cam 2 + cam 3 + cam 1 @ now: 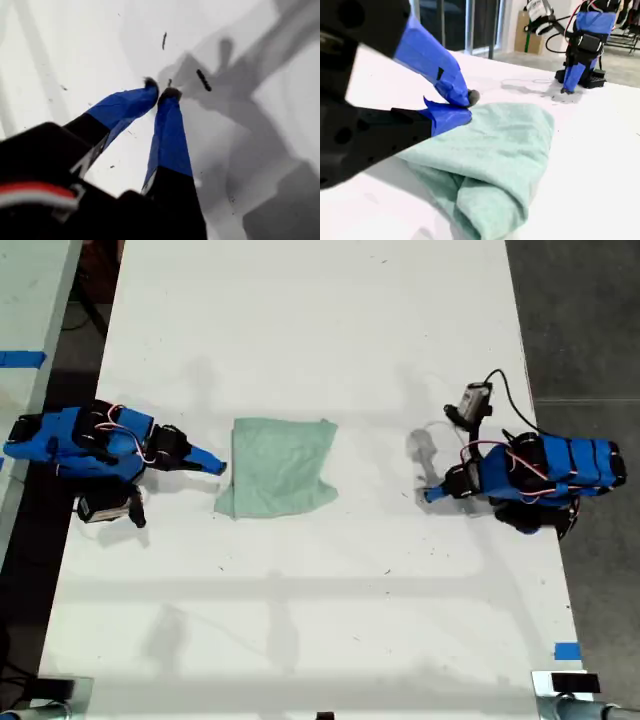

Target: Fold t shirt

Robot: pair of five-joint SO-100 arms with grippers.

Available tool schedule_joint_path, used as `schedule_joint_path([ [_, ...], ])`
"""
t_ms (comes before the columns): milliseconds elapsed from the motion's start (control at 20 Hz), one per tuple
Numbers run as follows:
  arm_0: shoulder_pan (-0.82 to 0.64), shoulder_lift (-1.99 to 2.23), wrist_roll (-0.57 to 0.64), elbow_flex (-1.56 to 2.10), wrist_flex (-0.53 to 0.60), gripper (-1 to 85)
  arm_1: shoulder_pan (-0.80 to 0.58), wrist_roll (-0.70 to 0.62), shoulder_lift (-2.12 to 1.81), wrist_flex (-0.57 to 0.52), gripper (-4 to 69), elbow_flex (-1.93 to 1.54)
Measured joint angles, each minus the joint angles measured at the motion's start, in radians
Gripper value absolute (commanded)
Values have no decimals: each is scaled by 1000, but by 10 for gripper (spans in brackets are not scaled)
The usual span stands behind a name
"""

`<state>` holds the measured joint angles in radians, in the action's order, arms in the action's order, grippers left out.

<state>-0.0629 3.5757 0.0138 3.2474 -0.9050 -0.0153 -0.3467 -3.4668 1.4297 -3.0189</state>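
Jaws of my first gripper (161,92) pinched together, empty, over bare surface (300,330). My second gripper (465,107) narrow at t shirt (280,468) edge, mid-surface. Fabric soft, light, limp, bunched; pinch hem corner.

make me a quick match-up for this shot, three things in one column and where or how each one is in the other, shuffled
Things:
1. pale mint-green fabric t shirt
2. my first gripper
3. my second gripper

States:
A. jaws together over bare white table, nothing held
B. folded into a compact bundle, lying between the two arms
C. tips at the shirt's edge, on the exterior view's left

Pairs: 1-B, 2-A, 3-C
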Motion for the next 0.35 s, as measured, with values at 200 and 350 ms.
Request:
schedule_joint_path([
  [200, 2, -5, 253, 3, -109, 2, 11, -137, -26, -8, 109, -15],
  [350, 69, -5, 321, 3, -109, 2, 67, -385, -28, -14, 105, -15],
])
